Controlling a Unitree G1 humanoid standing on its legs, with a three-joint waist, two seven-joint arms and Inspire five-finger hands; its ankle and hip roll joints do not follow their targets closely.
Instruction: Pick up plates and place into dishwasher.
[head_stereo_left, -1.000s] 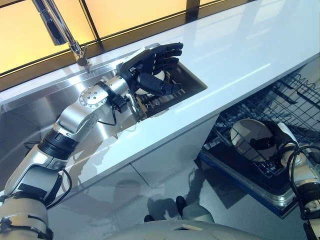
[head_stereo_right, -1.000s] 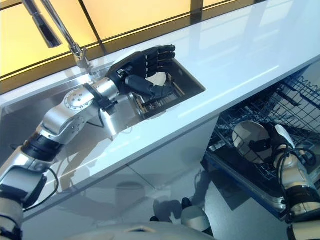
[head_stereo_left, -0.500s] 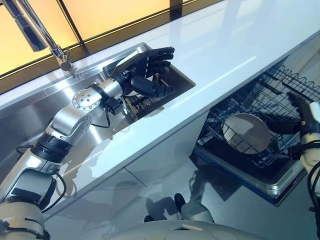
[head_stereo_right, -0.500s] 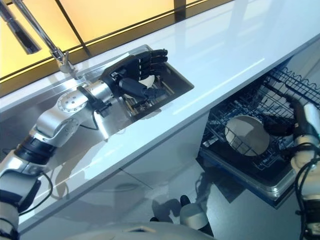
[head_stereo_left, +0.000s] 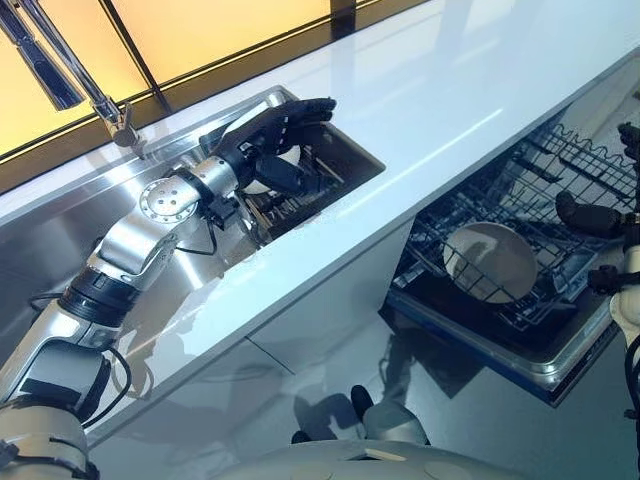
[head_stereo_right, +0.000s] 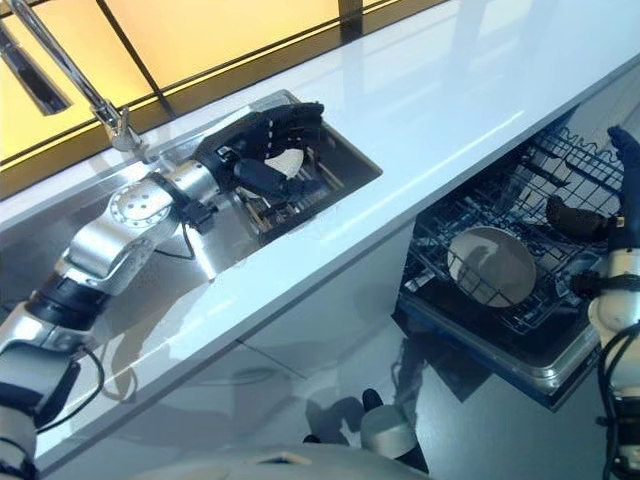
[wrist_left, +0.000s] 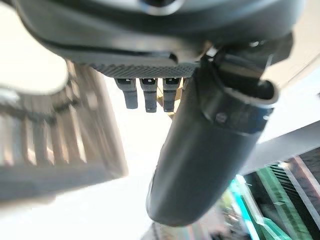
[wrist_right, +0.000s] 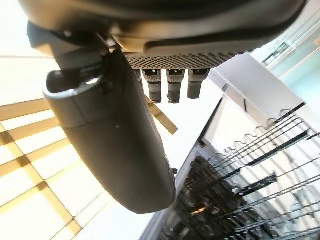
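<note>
A white countertop (head_stereo_left: 480, 90) runs diagonally across the scene, glossy, with a bright streak of reflected light on it. A stainless sink (head_stereo_left: 60, 225) is set into it at the left. A chrome faucet (head_stereo_left: 60, 70) rises behind the sink; its stem stands on the white countertop at the back edge. A dark slatted rack (head_stereo_left: 320, 175) sits in the recess at the sink's right end, just beside the countertop. Amber window panels (head_stereo_left: 200, 30) with dark frames line the wall behind the countertop. White cabinet fronts (head_stereo_left: 300, 310) sit below the countertop. The floor (head_stereo_left: 440, 400) beneath is grey and reflective
</note>
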